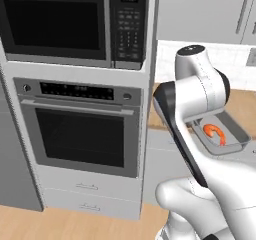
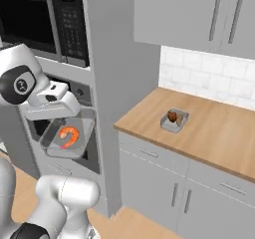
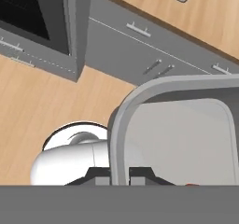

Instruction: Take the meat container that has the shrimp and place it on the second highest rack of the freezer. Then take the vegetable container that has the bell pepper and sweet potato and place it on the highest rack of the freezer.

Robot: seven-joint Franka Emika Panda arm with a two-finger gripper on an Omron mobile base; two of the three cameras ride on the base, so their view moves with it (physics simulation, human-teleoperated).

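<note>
While held aloft, the meat container [image 2: 67, 137] carries the shrimp [image 2: 69, 135].

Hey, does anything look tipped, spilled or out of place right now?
Nothing stands out. The end effector grips the grey tray by its rim, the shrimp inside, nothing spilled. The other container sits flat on the counter.

At my ten o'clock a microwave [image 1: 70, 21] sits above an oven [image 1: 82, 129]; at two o'clock, a wooden counter [image 2: 209, 128] over grey cabinets [image 2: 169, 183].
</note>
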